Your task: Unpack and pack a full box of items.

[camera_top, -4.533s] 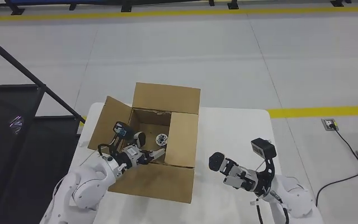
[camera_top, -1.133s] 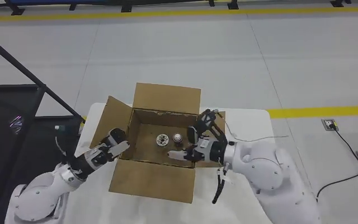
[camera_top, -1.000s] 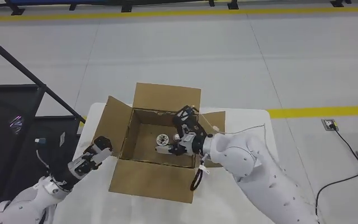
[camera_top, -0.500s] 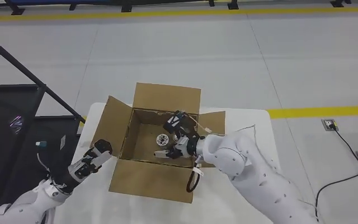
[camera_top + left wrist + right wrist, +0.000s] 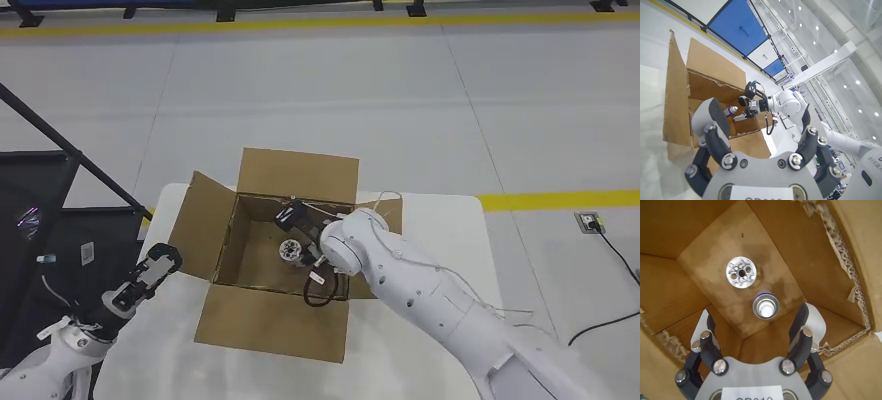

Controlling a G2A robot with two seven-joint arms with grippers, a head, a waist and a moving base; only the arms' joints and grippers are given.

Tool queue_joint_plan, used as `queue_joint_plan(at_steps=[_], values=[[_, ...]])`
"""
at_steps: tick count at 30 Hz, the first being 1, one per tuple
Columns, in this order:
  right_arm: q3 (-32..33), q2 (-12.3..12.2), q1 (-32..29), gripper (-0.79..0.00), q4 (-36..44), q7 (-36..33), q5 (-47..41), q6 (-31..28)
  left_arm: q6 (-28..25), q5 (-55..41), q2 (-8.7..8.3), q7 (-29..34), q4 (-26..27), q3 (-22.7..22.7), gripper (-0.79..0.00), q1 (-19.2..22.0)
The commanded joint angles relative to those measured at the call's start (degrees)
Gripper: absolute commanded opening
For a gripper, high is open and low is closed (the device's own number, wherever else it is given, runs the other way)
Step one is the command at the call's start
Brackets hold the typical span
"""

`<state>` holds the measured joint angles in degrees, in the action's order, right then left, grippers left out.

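Right gripper (image 5: pixel 755 311) spread inside the box (image 5: pixel 297 172), above the spray can (image 5: pixel 765 308) — left gripper (image 5: pixel 761 111) spread; outside its left flap (image 5: pixel 195 215)

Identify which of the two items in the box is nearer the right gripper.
The spray can with the purple band and white nozzle; it stands closest to the open right gripper, while the silver disc with holes stands beyond it.
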<state>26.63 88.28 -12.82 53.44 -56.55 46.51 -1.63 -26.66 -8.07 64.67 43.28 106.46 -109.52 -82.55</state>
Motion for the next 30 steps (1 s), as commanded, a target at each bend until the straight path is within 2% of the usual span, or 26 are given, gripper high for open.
queue_joint_plan(at_steps=[1,2,4,5,8,12,17,22,26,30], values=[[-0.8,1.5,0.9,0.000,-3.9,0.4,-0.8,-0.5,0.0,0.0,0.00,0.0,0.0,0.0,0.000,0.0],[-1.3,2.1,1.3,0.000,-5.6,0.5,-1.0,-0.7,0.0,0.0,0.00,0.0,0.0,0.0,0.000,0.0],[-2.0,3.4,1.8,-0.169,-8.4,1.1,-1.2,-0.9,0.0,0.0,0.00,0.0,0.0,0.0,0.000,0.0],[-2.2,4.0,2.0,-0.354,-9.7,1.6,-1.3,-1.1,0.0,0.0,0.00,0.0,0.0,0.0,0.000,0.0],[-2.6,5.6,2.5,-0.449,-13.5,3.2,-2.0,-2.1,0.0,0.0,0.00,0.0,0.0,0.0,0.000,0.0],[-2.7,7.3,3.0,-0.785,-17.5,4.8,-2.3,-2.6,0.0,0.0,0.00,0.0,0.0,0.0,0.000,0.0],[-2.6,8.5,3.7,-0.785,-19.9,4.8,-1.8,-2.6,0.0,0.0,0.00,0.0,0.0,0.0,0.000,0.0],[-1.0,8.2,4.0,-0.785,-16.9,4.9,-1.6,-3.7,0.0,0.0,0.00,0.0,0.0,0.0,0.000,0.0],[1.8,6.4,4.1,-0.785,-9.6,1.3,0.1,-0.5,0.0,0.0,0.00,0.0,0.0,0.0,0.000,0.0],[6.4,2.7,2.2,-0.785,4.5,-5.3,5.8,5.2,0.0,0.0,0.00,0.0,0.0,0.0,0.000,0.0]])
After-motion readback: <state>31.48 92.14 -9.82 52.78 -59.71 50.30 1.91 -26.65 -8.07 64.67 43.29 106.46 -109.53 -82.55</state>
